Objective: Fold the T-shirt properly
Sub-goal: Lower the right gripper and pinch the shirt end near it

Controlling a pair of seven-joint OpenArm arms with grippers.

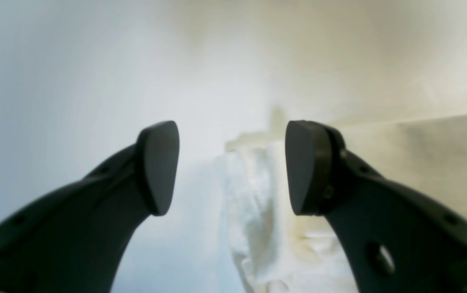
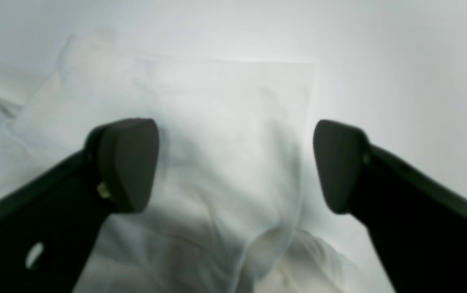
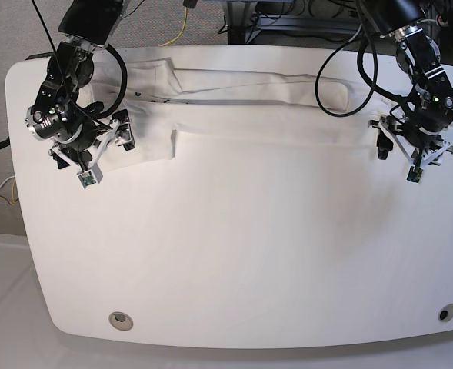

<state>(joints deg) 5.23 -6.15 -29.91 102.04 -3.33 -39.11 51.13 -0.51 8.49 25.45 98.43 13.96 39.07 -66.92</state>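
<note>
From the left wrist view, your left gripper had its fingers spread with nothing between them; a bunched edge of the T-shirt lay just below and ahead, running away from the camera between the pads, and a smoother stretch of it filled the right side. A red line showed at the far upper left; nothing blocked the way down.

From the right wrist view, your right gripper also stood wide apart and empty, with a flat, square-edged fold of the T-shirt directly under the gap and a puckered ridge nearer the camera.

From the base view, the T-shirt lay as a long white band across the far side of the table, its long axis running side to side. Your right gripper hovered at one end, your left gripper at the other, each about equally near its own end. Cables hung in front of both arms, looping over the cloth.
</note>
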